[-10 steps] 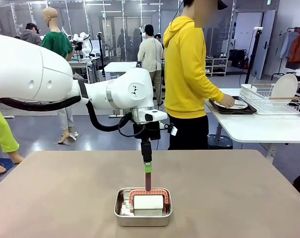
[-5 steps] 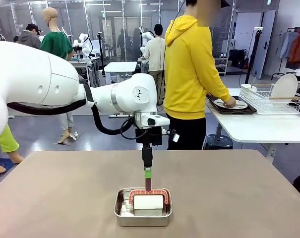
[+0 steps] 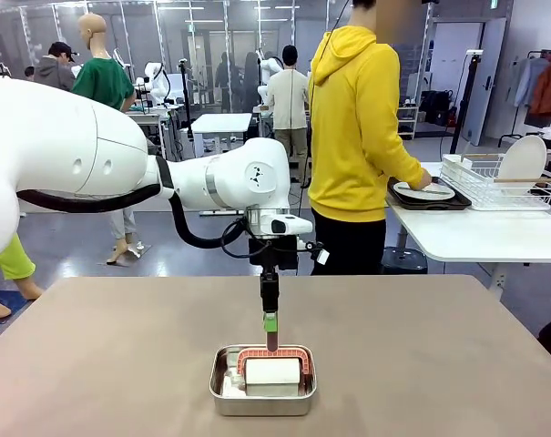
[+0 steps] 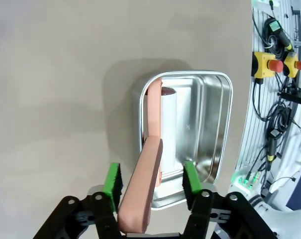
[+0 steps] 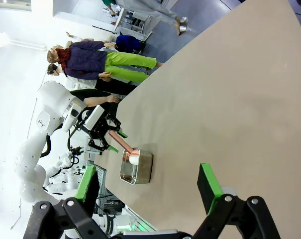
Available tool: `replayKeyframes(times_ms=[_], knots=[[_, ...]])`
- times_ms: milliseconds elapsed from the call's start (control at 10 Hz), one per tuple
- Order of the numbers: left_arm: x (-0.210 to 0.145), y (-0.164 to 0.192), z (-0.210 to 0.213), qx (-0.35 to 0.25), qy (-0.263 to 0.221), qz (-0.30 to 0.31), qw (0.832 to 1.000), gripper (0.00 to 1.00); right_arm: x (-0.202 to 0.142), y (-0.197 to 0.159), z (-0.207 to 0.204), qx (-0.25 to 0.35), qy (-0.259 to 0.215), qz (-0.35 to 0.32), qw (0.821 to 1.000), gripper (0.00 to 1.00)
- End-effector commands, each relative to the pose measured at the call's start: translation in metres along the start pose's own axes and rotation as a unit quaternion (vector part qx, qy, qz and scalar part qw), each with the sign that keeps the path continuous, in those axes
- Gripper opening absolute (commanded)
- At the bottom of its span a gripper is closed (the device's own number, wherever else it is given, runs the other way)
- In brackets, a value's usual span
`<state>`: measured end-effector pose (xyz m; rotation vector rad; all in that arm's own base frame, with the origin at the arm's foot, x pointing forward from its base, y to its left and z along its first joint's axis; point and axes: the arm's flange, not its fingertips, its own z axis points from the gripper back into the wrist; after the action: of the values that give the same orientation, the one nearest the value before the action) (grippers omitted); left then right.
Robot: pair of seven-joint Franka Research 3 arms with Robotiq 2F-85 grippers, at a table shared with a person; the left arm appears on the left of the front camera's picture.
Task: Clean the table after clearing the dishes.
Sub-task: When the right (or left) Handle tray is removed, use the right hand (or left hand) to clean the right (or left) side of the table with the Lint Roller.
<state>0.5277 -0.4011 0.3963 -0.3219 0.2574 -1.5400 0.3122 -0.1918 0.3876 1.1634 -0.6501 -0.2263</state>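
From where I stand, the left gripper (image 4: 151,172) has its jaws parted, one green pad (image 4: 114,181) on each side of the roller's pinkish-red handle (image 4: 140,204). The handle sits close to one pad and a sliver of gap shows by the other, so it is straddled, not clamped. Seen from the front, that gripper (image 3: 270,320) points straight down over the middle of the table (image 3: 439,364), and the top of the handle (image 3: 272,340) reaches up to its pads.

Below it the roller (image 3: 273,371), a white drum in a red frame, lies in a small steel pan (image 3: 262,402) near the robot's edge of the table. In the left wrist view the drum (image 4: 168,129) lies lengthwise along one wall of the pan (image 4: 215,124), with taupe tabletop (image 4: 50,74) all round.

The right gripper (image 5: 147,172) is released too, its pads spread wide above the tabletop (image 5: 230,99). It is well apart from the pan (image 5: 136,167), which sits farther along the surface.

The dishes are off this table. On a white side table (image 3: 475,237) at the far right, a white plate (image 3: 424,191) sits on a dark tray (image 3: 443,204). A person in a yellow hoodie (image 3: 352,127) has a hand (image 3: 421,185) on it. Just beside the tray, a wire dish rack (image 3: 494,182) holds an upright plate (image 3: 523,159).
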Motion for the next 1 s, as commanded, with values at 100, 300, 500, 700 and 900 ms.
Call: replayKeyframes(times_ms=[100, 300, 500, 700, 900], knots=[[0.003, -0.002, 0.002, -0.001, 0.014, 0.004, 1.000, 0.00, 0.000, 0.005, 0.001, 0.002, 0.000, -0.008, 1.000, 1.00], [0.003, -0.004, 0.005, 0.001, 0.014, 0.007, 1.000, 0.00, 0.000, 0.005, 0.001, 0.002, 0.000, -0.008, 1.000, 1.00], [0.003, -0.011, 0.007, -0.004, 0.017, 0.004, 1.000, 0.00, 0.000, 0.005, 0.001, 0.002, 0.000, -0.008, 1.000, 1.00], [-0.008, -0.051, 0.046, 0.031, 0.001, 0.066, 0.997, 0.20, 0.000, 0.005, 0.001, 0.002, 0.000, -0.008, 1.000, 1.00], [-0.050, -0.093, 0.088, 0.094, -0.063, 0.220, 0.969, 0.20, 0.000, 0.005, 0.001, 0.002, 0.000, -0.008, 1.000, 1.00]])
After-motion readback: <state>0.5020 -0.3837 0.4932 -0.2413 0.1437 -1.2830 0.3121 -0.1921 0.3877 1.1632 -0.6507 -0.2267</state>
